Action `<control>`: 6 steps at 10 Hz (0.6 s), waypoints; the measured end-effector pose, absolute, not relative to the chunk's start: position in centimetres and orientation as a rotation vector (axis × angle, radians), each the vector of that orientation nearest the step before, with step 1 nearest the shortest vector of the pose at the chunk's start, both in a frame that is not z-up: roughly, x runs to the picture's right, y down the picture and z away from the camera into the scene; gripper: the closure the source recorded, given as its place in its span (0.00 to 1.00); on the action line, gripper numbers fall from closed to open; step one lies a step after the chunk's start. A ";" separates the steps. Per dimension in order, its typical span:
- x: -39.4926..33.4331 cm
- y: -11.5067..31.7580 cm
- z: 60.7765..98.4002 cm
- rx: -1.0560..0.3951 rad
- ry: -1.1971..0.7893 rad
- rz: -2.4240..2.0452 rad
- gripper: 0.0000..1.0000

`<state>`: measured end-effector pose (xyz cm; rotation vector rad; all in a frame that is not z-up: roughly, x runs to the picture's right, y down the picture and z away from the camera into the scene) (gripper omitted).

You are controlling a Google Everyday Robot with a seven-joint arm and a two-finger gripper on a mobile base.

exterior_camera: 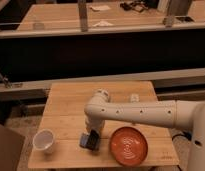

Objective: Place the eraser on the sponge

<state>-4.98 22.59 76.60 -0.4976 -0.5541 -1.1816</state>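
The blue sponge (85, 141) lies flat near the front edge of the wooden table (66, 107), between the cup and the plate. The black eraser (94, 142) stands over the sponge's right part, touching or just above it; I cannot tell which. My white arm reaches in from the right and bends down, so the gripper (92, 134) sits directly on top of the eraser. The gripper's lower end merges with the dark block, and whether it still holds the eraser is unclear.
A white cup (44, 140) stands at the front left of the table. An orange plate (128, 145) lies just right of the sponge. A tiny white object (134, 98) rests at the back right. A dark gap and a light wooden tabletop lie behind the table.
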 end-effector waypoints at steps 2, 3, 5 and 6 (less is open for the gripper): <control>-4.8 22.7 76.5 -0.497 -0.548 -1.189 0.88; -4.9 22.8 76.5 -0.497 -0.547 -1.194 0.87; -4.7 22.7 76.5 -0.496 -0.538 -1.198 0.73; -4.6 22.7 76.5 -0.500 -0.535 -1.201 0.67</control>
